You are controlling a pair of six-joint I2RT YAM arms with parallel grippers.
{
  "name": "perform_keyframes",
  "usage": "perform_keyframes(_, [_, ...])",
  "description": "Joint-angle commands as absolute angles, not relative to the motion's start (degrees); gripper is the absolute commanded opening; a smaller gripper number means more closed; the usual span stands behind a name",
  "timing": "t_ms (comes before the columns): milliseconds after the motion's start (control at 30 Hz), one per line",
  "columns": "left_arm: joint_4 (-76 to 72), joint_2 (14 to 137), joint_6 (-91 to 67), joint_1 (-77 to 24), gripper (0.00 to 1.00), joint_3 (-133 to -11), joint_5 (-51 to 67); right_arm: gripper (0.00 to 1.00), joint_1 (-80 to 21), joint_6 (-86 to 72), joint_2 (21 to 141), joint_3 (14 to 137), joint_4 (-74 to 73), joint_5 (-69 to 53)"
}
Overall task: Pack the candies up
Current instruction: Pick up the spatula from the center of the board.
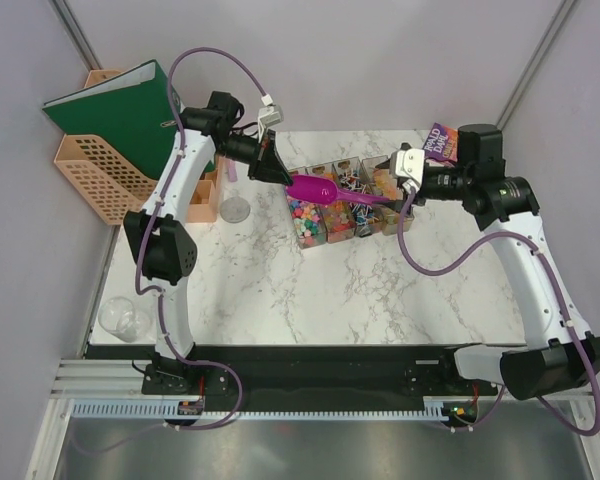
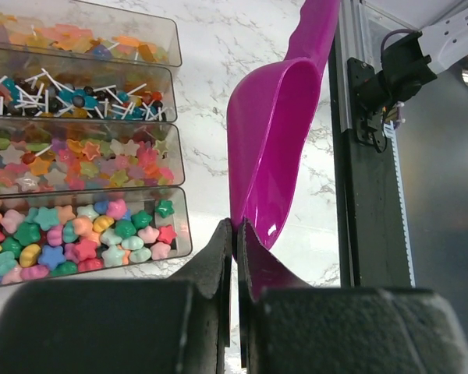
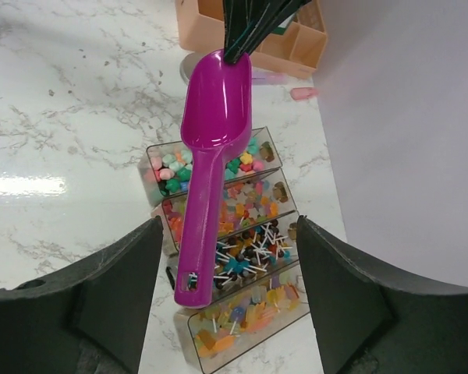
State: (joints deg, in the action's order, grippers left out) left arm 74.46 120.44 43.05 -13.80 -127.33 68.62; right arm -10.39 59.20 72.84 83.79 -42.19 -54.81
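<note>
A white marble table (image 1: 280, 290) sits between plain grey walls. Four clear trays (image 1: 345, 205) stand side by side near the middle of it, a bit toward 12 o'clock. The candies (image 2: 78, 234) lie in the trays, and the tray at the 9 o'clock end holds little stars and hearts in pink, green, yellow and blue.

A purple scoop (image 1: 315, 188) hangs over the trays, bowl toward 9 o'clock and handle toward 3 o'clock. The left gripper (image 2: 235, 234) is squeezed tight on the front lip of the bowl. The right gripper (image 3: 226, 234) is spread wide, with the handle end between its fingers but not touching them.

The candies look tiny, light, hard and smooth. I think they would roll and bounce, and slip out of a pinch. It seems better to lift them in the scoop. The scoop looks stiff and slippery, so the long handle is the best place to hold.
</note>
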Motion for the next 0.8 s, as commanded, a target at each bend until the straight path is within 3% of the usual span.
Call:
perform_keyframes(0, [86.6, 119.4, 45.4, -14.2, 0.02, -129.2, 69.6, 0.76, -10.9, 64.7, 74.9, 86.7, -47.5, -59.5])
perform_keyframes(400, [84.6, 119.9, 42.3, -14.3, 0.02, -129.7, 70.7, 0.67, -13.6, 71.5, 78.3, 84.1, -50.5, -55.3])
perform_keyframes(767, [84.4, 120.1, 41.5, -14.3, 0.02, -129.1, 71.3, 0.61, -17.0, 65.8, 76.6, 77.3, -37.6, -47.9])
